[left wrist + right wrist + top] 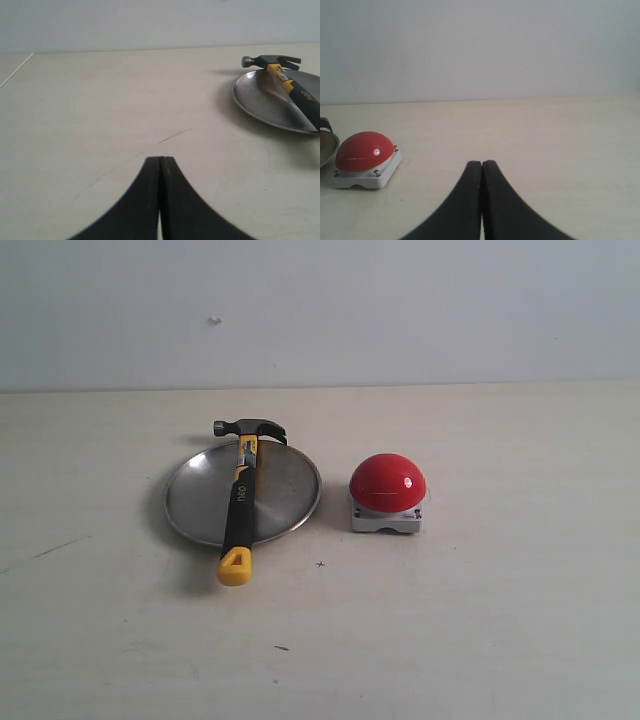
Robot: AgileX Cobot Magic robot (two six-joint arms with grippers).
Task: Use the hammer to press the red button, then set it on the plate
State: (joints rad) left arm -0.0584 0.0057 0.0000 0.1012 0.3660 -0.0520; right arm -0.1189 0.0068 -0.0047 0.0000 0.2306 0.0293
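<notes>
silver plate (195, 502) sits left of centre on the worktop (480, 620), w/ the hammer (240, 502) lying across it. dark head is at the far rim, black handle crosses the dish, yellow end pokes out past the near rim. it's clearly longer than the plate is wide, so it can't lie fully inside. it bridges rim to rim instead, propped rather than flat.

the red button (387, 483) stands just right of the plate, apart from it, nothing on the dome.

left tool (160, 161) is pressed together, pinching nothing, well above bare worktop w/ plate and hammer head off to one side of its cam. right tool (482, 164) is likewise pressed together and empty, button near but not touched. neither arm shows in the exterior cam, so i reckon both are parked clear.

my read: hammer's on the plate, so the last step looks done. whether the button was pressed, i can't tell. if not, the left arm looks closer to the hammer. i'd spread its tool first, then go for the overhanging handle end.
</notes>
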